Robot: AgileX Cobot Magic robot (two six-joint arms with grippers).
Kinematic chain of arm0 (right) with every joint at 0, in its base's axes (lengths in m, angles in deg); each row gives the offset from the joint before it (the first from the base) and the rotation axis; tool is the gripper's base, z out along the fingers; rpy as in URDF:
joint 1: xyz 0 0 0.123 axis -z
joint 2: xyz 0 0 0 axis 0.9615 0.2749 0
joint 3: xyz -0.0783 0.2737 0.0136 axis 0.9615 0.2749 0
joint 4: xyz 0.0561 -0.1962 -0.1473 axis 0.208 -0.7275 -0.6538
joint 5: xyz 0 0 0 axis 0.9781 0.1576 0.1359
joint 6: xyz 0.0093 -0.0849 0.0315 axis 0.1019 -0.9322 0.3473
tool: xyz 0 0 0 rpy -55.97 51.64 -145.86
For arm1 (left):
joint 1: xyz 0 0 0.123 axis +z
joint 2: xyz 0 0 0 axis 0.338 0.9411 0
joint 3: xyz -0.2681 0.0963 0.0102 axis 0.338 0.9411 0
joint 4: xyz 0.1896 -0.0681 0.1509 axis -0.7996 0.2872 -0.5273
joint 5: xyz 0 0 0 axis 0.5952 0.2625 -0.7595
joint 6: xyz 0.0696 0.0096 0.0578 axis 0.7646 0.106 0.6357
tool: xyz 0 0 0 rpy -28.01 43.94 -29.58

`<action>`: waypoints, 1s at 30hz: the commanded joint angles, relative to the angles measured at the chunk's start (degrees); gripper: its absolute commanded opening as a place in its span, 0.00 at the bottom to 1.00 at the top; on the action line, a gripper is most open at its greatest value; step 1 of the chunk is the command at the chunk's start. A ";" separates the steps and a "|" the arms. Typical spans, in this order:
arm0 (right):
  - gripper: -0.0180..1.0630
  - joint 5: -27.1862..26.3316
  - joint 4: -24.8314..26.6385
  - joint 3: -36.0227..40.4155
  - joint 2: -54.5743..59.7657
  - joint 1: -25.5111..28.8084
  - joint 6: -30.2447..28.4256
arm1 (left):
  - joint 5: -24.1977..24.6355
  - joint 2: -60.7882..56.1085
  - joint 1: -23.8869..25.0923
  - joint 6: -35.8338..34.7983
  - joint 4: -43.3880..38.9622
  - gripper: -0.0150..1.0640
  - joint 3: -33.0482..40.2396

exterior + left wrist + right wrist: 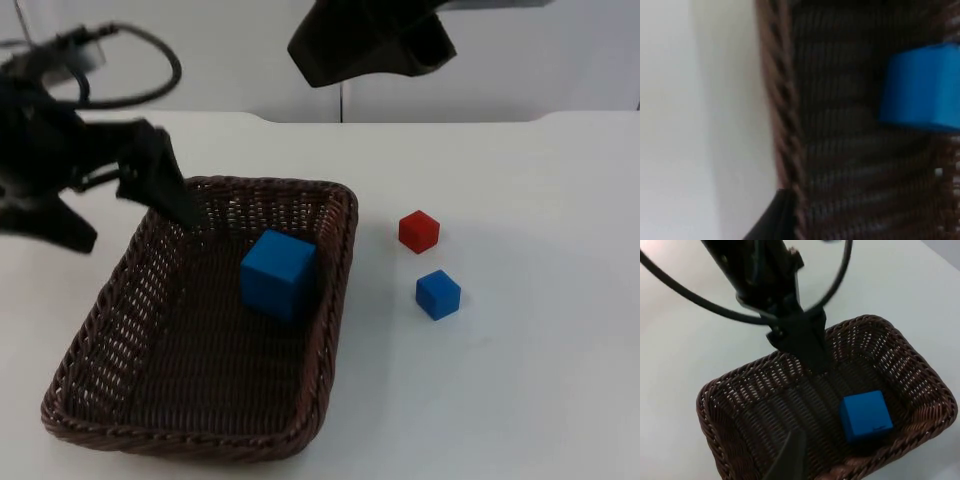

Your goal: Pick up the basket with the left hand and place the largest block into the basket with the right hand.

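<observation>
Where the white counter [520, 400] lies nearest the camera, one dark wicker basket [190, 400] rests on it, holding one large blue block [277, 273] against its right wall. Beside the basket, apart on the counter: one small blue block [438, 294], one small red block [418, 231]. At the basket's far left rim, the left end effector [180, 205] grips the weave, one finger inside, the rim between. Farther back and above, the right end effector [365, 45] hangs over the counter; whether open or closed cannot be told. Judged step: placement appears done; next would be setting down or release. Behind, a grey partition wall [540, 60].
</observation>
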 commanded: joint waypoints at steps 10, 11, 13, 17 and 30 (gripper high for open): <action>0.78 -0.81 -0.58 0.07 -0.65 -0.32 2.96 | 3.23 -16.08 -0.20 -0.06 -1.49 0.99 0.29; 0.78 -0.68 -0.58 0.07 -1.03 -0.32 2.96 | 3.23 -17.75 -0.20 -0.06 -2.32 0.99 0.59; 0.78 -0.68 -0.58 0.07 -1.46 -0.32 2.96 | 3.11 -19.20 -0.20 -0.06 -2.76 0.99 1.28; 0.78 -0.58 -0.58 0.07 -3.31 -0.32 2.96 | 1.65 -23.86 -0.20 -0.06 -3.44 0.99 3.73; 0.78 -2.95 -0.58 10.16 -15.10 -0.32 3.12 | 3.52 -37.60 -0.20 -0.06 -3.75 0.99 5.39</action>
